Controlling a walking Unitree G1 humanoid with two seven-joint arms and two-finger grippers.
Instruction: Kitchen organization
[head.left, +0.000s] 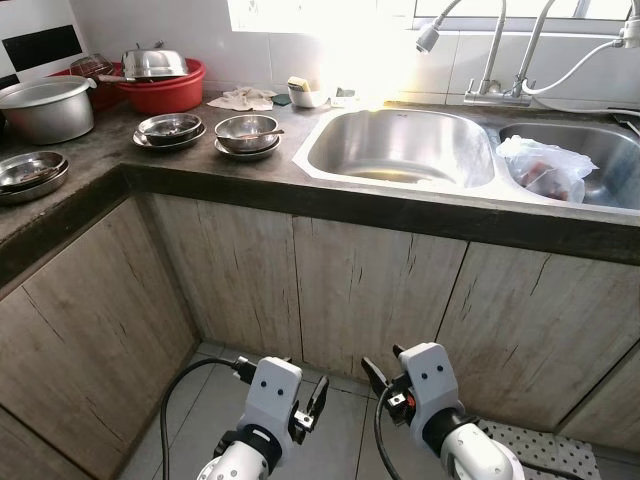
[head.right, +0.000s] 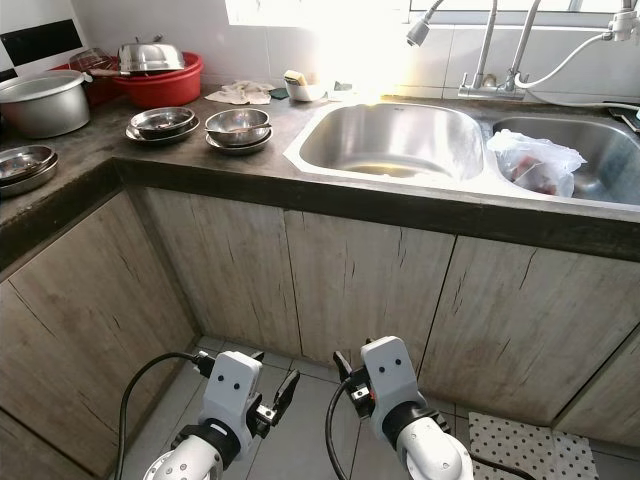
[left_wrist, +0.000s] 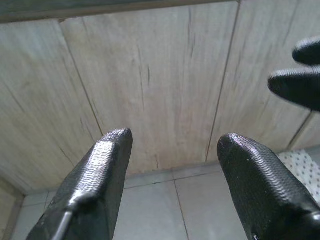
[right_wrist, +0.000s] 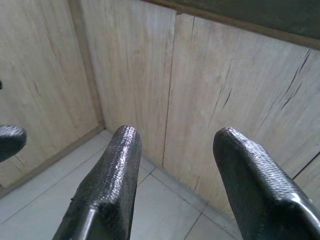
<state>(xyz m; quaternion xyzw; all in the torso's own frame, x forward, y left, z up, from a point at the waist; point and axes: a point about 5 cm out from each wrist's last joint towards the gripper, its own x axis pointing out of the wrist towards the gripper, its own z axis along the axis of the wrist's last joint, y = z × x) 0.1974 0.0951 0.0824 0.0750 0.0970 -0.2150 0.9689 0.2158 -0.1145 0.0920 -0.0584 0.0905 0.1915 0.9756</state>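
Observation:
Low in front of the wooden cabinet doors (head.left: 370, 290), both arms hang below the counter. My left gripper (left_wrist: 172, 150) is open, with only the cabinet and floor tiles between its fingers. My right gripper (right_wrist: 172, 145) is open too and holds nothing. On the dark counter (head.left: 290, 170) stand two stacks of steel bowls (head.left: 247, 133) (head.left: 170, 130), and more steel plates (head.left: 30, 172) at the left. Farther back are a large steel pot (head.left: 45, 105) and a red basin (head.left: 165, 90) holding a steel lid. A double steel sink (head.left: 400, 145) holds a crumpled plastic bag (head.left: 545, 165) in its right basin.
Faucets (head.left: 495, 60) rise behind the sink. A cloth (head.left: 243, 98) and a small white dish (head.left: 305, 95) lie by the back wall. The counter turns a corner along the left side. A dotted mat (head.left: 540, 445) lies on the tiled floor at the right.

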